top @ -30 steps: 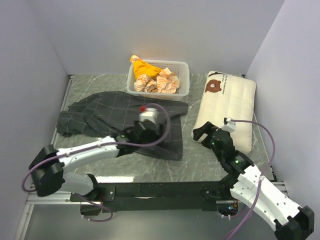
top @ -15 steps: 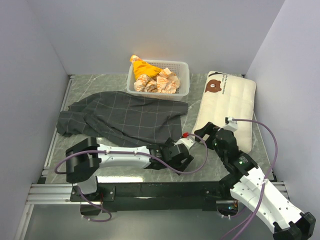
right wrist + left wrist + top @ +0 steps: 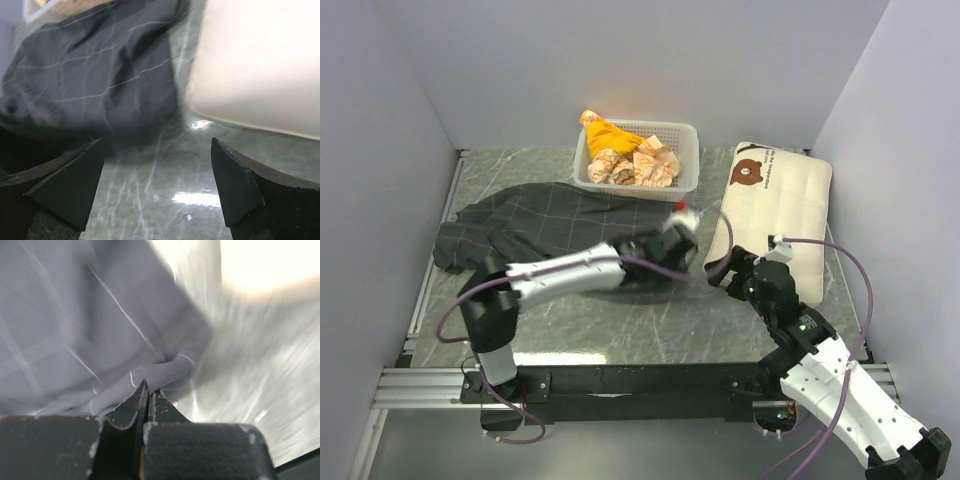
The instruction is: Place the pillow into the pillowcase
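Note:
The dark grey checked pillowcase point(image 3: 520, 225) lies crumpled on the left half of the table. My left gripper point(image 3: 688, 255) is at its near-right corner, shut on a fold of the fabric point(image 3: 160, 372) at its fingertips point(image 3: 148, 387). The cream pillow point(image 3: 775, 205) with a brown bear face lies flat on the right, printed end at the back. My right gripper point(image 3: 725, 270) hovers open by the pillow's near-left corner. In the right wrist view its jaws point(image 3: 157, 141) frame bare table, with the pillowcase point(image 3: 90, 85) to the left and the pillow point(image 3: 260, 65) to the right.
A white plastic basket point(image 3: 620, 185) with orange and patterned cloths point(image 3: 620, 150) stands at the back centre, just behind the pillowcase. Grey walls close in the table on the left, back and right. The marble table top point(image 3: 620, 320) shows between the arms.
My left arm swept from the pillowcase's middle to its near-right corner and has just shut on the fabric. The right gripper stayed open, nearly still.

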Available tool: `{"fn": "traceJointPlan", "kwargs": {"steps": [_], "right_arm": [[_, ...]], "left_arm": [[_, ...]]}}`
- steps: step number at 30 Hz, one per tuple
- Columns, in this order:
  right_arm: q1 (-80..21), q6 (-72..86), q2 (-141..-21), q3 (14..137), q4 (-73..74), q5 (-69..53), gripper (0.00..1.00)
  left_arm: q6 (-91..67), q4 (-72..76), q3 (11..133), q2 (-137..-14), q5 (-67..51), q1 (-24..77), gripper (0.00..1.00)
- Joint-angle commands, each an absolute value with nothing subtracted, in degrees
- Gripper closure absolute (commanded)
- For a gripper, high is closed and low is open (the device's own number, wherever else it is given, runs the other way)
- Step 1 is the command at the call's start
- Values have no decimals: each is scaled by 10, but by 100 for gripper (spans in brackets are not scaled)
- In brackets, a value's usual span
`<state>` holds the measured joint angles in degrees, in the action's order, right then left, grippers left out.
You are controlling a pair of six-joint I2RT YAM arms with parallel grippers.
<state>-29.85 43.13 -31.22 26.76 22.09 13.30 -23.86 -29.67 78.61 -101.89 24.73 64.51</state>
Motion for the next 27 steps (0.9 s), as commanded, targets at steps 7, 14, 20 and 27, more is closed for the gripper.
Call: {"fn": "traceJointPlan", "kwargs": {"steps": [7,14,20,27], "right_arm": [[-371,427,-400,267,64,74,9],[-504,427,-521,317,-11,129,9],[-569,417,-657,366,-93,145,8],[-595,439,-856,460,-156,167,4]], "left_arm": [[-249,-384,1278,-956,245,613,99],[-289,-286,1334,-914,253,548,99],[-275,-228,1302,-888,279,513,99],[-274,-240,1334,-897,263,477,99]]}}
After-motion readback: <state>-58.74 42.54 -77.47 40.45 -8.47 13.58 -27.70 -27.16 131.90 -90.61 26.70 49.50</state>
